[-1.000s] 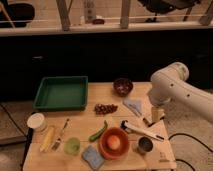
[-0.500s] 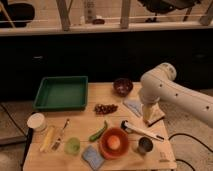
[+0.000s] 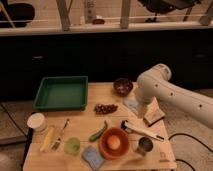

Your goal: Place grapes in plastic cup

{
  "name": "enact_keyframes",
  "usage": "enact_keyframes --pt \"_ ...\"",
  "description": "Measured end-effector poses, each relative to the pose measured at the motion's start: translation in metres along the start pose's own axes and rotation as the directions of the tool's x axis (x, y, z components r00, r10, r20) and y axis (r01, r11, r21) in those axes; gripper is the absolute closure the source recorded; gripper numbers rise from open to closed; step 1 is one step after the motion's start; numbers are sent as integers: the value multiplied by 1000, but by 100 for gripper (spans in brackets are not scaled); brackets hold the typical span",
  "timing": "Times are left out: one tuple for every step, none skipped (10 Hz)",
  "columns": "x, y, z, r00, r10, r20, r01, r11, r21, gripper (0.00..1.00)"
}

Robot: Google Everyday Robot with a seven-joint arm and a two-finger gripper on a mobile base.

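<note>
Grapes flat on the table, long axis left-right. Plastic cup well apart, front-left of the grapes. Gripper open, empty, right of the grapes, nearer than a second ago.

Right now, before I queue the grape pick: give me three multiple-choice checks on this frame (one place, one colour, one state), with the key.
1. Where is the plastic cup?
A) in the tray
B) near the table's front edge, left of the orange bowl
C) off the table

2. What colour is the tray?
A) green
B) white
C) blue

3. The grapes are:
A) in the plastic cup
B) held in the claw
C) lying on the table

Key:
1 B: the cup stands between the fork and the orange bowl.
2 A: the tray is green throughout.
3 C: the grapes lie mid-table, and the claw hangs to their right, apart from them.
</note>
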Motion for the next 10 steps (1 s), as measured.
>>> enact_keyframes --pt "-3 -3 2 1000 -3 7 3 1000 3 20" --pt "-8 -7 6 1000 -8 18 8 1000 6 20" --pt "-11 -10 8 1000 -12 24 12 1000 9 20" --pt "-17 -13 12 999 -18 34 18 1000 12 20" --pt "-22 -17 16 999 -25 44 24 1000 15 20" --pt "-28 -20 20 998 -32 53 31 999 18 20" --pt "-33 -24 23 997 -39 61 37 999 21 20" --pt "-37 -26 26 997 -46 68 45 999 23 20" --pt "-41 -29 29 996 -53 74 51 998 26 20" --pt "-43 -31 33 995 -60 80 58 998 27 20"
